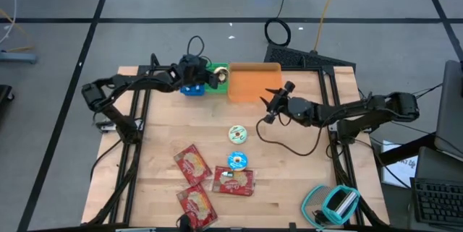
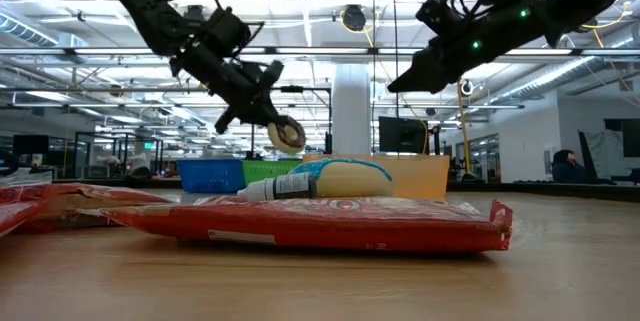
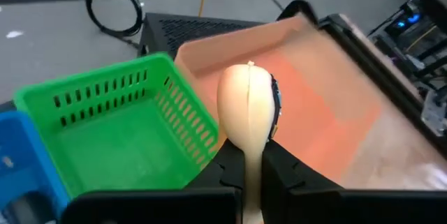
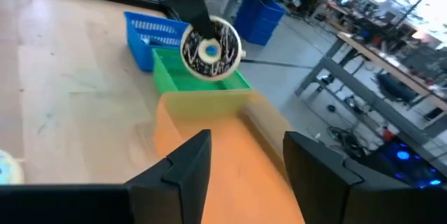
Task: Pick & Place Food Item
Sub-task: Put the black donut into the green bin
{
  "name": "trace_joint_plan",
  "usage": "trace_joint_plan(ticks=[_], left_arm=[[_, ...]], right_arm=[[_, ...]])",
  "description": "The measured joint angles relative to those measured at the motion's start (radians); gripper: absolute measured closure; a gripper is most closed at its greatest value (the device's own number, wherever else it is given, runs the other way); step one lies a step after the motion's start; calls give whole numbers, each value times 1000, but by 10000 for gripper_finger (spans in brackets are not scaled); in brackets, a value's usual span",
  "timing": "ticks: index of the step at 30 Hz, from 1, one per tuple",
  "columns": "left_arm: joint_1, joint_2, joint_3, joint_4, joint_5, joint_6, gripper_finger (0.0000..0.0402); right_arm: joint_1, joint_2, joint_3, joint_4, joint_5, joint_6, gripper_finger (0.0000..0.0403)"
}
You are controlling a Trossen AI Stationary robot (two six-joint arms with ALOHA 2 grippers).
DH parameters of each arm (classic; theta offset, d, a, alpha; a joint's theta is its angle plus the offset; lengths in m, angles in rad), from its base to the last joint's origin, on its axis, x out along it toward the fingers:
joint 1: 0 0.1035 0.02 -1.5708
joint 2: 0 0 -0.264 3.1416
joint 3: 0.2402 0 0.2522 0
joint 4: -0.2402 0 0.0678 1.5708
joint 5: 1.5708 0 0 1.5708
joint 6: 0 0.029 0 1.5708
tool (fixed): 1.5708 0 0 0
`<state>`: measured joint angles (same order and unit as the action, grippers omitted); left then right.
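My left gripper (image 1: 211,77) is shut on a small round toy donut with dark, white-streaked icing. It holds the donut in the air over the green basket (image 1: 217,84), beside the orange bin (image 1: 253,82). In the low view the donut (image 2: 288,133) hangs well above the table. My right gripper (image 4: 248,161) is open with nothing between its fingers, above the orange bin's right side (image 1: 273,102). Two more round donuts (image 1: 238,134) (image 1: 237,161) lie on the table. My left gripper pinches the donut's narrow edge (image 3: 250,165) between its two fingers (image 3: 283,175), and the rest of the donut sticks out past the fingertips. The fingers slant down from the table's left. The donut stands on edge, its icing facing the table's right, lifted clear of basket and bin.
A blue basket (image 1: 192,87) stands left of the green one at the far edge. Three red packets (image 1: 193,163) (image 1: 233,181) (image 1: 197,203) lie on the near half of the table. A teal object (image 1: 336,203) sits at the near right corner.
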<state>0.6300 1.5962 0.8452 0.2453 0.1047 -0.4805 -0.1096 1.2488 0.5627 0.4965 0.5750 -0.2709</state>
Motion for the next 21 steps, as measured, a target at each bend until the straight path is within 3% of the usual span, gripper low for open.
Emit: trace_joint_plan(ticks=[4, 14, 21], left_arm=[[1, 62, 0, -12, -21, -10, 377], [5, 112, 0, 40, -27, -19, 392], [4, 113, 0, 24, -27, -21, 338]], right_arm=[[-24, 0, -5, 0, -58, 24, 235], [-27, 0, -6, -12, -60, 24, 240], [-26, 0, -6, -15, -60, 24, 243]])
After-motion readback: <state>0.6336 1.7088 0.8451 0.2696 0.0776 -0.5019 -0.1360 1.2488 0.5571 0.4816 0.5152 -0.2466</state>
